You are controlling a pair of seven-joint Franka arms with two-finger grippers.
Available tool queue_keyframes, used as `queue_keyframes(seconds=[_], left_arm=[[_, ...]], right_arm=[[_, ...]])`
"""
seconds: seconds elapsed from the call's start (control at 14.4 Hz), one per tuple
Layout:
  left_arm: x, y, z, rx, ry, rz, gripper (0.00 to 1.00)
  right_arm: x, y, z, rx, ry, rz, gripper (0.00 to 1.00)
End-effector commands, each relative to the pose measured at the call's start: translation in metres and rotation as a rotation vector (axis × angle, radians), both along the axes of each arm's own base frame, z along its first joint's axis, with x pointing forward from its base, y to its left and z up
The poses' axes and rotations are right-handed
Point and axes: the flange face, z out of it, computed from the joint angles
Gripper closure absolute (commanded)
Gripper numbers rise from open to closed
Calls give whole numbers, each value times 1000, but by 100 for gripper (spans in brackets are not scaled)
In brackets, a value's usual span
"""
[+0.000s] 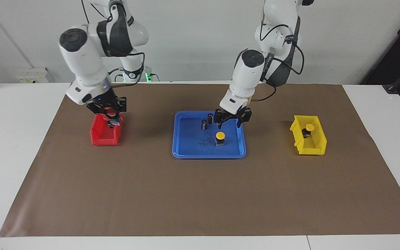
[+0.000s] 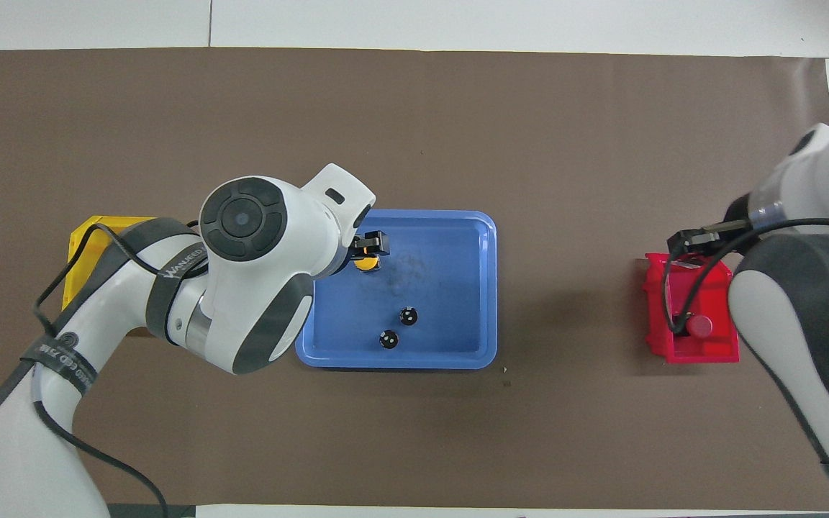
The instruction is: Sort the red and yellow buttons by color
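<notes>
One yellow button (image 1: 220, 138) sits in the blue tray (image 1: 186, 152) under my open left pincer (image 1: 232, 118); my right pincer (image 1: 111, 116) grips a red button (image 1: 110, 114) over the red bin (image 1: 99, 137).

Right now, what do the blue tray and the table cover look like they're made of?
Blue tray: probably moulded plastic, with uniform colour, rounded corners, a raised rim and a slight sheen. Brown table cover: matte, likely kraft paper or thin mat, lying flat with straight cut edges.

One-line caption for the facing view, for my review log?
Left gripper open above the tray's yellow button; right gripper over the red bin.
</notes>
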Motion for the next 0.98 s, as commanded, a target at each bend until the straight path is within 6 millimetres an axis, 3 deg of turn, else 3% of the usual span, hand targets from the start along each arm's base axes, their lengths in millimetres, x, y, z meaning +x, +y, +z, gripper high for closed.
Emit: queue_keyframes(seconds=[0.0,0.35,0.63,0.7,0.91], left_arm=[[12,-15,-13,25,-41,-25,12],[14,-18,-36,48,-35,-35,16],[12,-19,-46,60,-19,-35,23],[8,-23,-47,61,-16,-29,26],[4,-25,-48,71,1,-13,48]], right_arm=[[-24,-44,-33,34,-26,-8,96],[-30,-42,-89,21,-78,-7,96],[-25,-34,-119,22,-70,2,96],[-24,-33,-124,22,-67,6,96],[-23,-24,-127,23,-64,22,96]])
